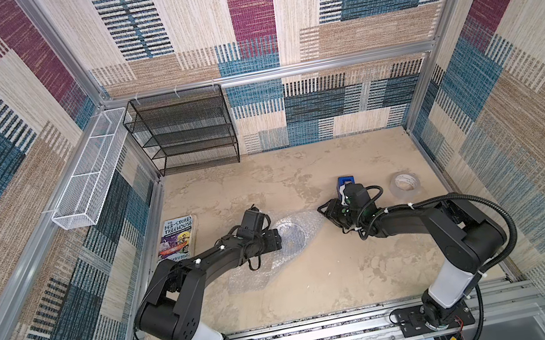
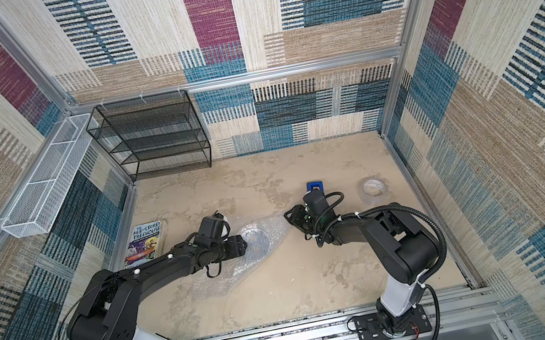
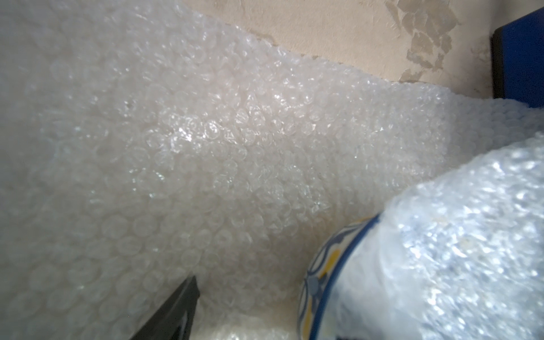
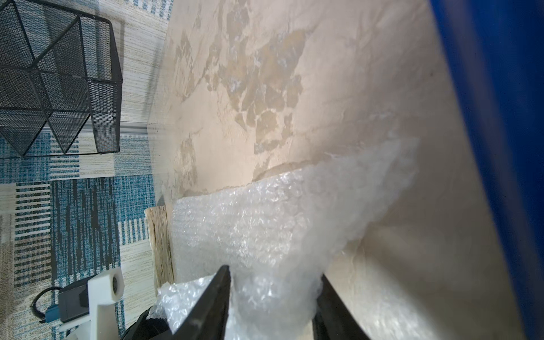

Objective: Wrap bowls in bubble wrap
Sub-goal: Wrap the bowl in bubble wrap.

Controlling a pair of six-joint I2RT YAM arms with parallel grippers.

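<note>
Only the left wrist view shows the rim of the bowl [image 3: 322,282], blue and yellow, beside one finger [image 3: 176,309] of the left gripper [image 1: 278,241]; the second finger is hidden, so its grip I cannot tell. The right wrist view shows the right gripper [image 4: 273,272] partly apart, with bunched bubble wrap [image 4: 265,229] between its jaws. Under both is the mottled beige table [image 1: 320,282], with patterned walls [image 1: 365,106] around.

Eyes on the book [image 1: 177,239] [image 2: 145,242] by the left wall, seen in both top views: its cover reads "143-STOREY TREEHOUSE" in big pale letters, with a tiny word above that looks like "THE". At the cover's near edge part of a name shows, "RIFFITH", the rest cut off. The tape roll [image 1: 404,185] carries dark marks inside its core, too small to read
</note>
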